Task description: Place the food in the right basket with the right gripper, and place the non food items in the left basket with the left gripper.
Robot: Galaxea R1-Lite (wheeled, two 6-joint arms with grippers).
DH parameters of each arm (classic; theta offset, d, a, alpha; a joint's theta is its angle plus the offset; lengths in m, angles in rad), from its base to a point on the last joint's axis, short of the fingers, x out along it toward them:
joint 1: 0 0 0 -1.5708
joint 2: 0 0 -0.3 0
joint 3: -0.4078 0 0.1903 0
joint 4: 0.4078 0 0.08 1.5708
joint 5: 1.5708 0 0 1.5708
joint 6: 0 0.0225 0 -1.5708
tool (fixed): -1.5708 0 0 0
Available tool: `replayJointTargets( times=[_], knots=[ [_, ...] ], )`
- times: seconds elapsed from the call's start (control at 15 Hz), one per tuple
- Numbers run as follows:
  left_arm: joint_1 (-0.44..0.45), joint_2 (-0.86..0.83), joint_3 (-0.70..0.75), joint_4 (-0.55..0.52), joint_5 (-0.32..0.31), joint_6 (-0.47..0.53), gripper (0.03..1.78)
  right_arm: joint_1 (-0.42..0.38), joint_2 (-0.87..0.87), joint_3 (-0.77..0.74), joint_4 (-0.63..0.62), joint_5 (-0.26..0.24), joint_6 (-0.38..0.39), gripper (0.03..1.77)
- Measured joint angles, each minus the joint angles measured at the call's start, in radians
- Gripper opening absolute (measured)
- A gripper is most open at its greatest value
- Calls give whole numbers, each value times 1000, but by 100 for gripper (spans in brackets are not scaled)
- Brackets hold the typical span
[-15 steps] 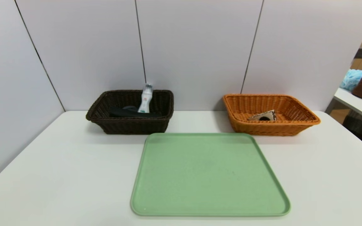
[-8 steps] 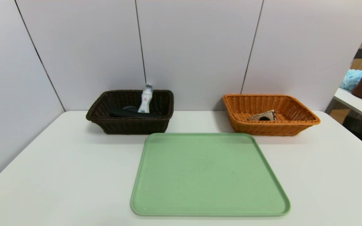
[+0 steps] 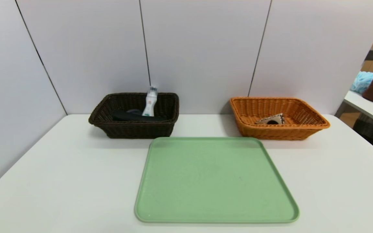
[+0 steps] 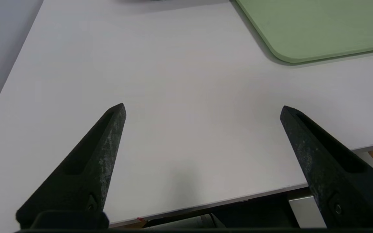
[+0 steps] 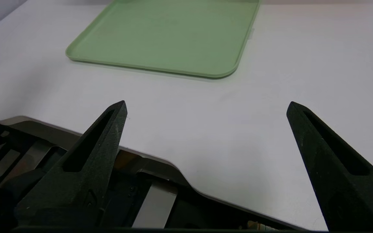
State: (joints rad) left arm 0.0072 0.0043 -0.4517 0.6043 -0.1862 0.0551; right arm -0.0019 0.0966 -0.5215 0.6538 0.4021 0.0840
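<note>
White tabletop (image 3: 60, 181), pale panels (image 3: 199, 55) standing behind it. White bottle (image 3: 150, 105), presumably the non-food item, lies ahead of the left claw (image 4: 203, 105) and well apart from it, leaning upright in the dark basket (image 3: 138, 133) with its cap end above the rim. Beside its foot, a long black object (image 3: 134, 116), kind uncertain. Bottle looks like smooth, fairly stiff plastic, likely light to middling and apt to slip; if it needs resetting, best taken round the narrowed middle, squeezed modestly. Black piece seems firmer, probably best gripped across its narrow width. Ahead of the right claw (image 5: 207, 102), also well apart, a pale wedge (image 3: 272, 119) with a dark round spot rests in the orange basket (image 3: 280, 133); perhaps a sandwich, so judged light, soft and easily crushed. Would take it by the broad faces, gently, clear of the pointed corner. Nearer both claws than the baskets, the green tray (image 3: 215, 181) bears nothing: ahead and to the right of the left claw, ahead and to the left of the right. Both claws released, jaws wide apart, nothing between them, each over the near part of the table. Sorting looks finished, by my reading; no further grasp seems called for. Chief risk would be a needless nudge tipping the bottle.
</note>
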Motion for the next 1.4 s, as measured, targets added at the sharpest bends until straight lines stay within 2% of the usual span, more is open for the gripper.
replayJointTargets(
  times=[0.13,0.33,0.53,0.73,0.93,1.07,1.13,1.27,1.4],
  knots=[
    [0,-2,15,0,6,-1,169,1,-49,12,44,1,-1,170],
    [-1,-3,63,-1,33,-2,169,0,-84,41,65,-34,-23,170],
    [-2,-3,100,-11,52,-4,169,-1,-95,72,65,-132,-83,170],
    [-2,-4,184,-132,61,-4,169,-1,-97,116,30,-235,-191,170],
    [-2,-4,336,-416,84,11,169,-1,-97,204,-169,-246,-204,170],
    [-2,-4,418,-622,104,30,169,-1,-97,348,-396,-249,-226,170],
    [-2,-4,435,-686,109,32,169,-1,-97,419,-526,-255,-236,170],
    [-1,-4,447,-734,133,30,169,-1,-97,496,-756,-290,-257,170],
    [-1,-4,450,-763,165,30,169,-1,-97,514,-824,-319,-271,170]
  ],
)
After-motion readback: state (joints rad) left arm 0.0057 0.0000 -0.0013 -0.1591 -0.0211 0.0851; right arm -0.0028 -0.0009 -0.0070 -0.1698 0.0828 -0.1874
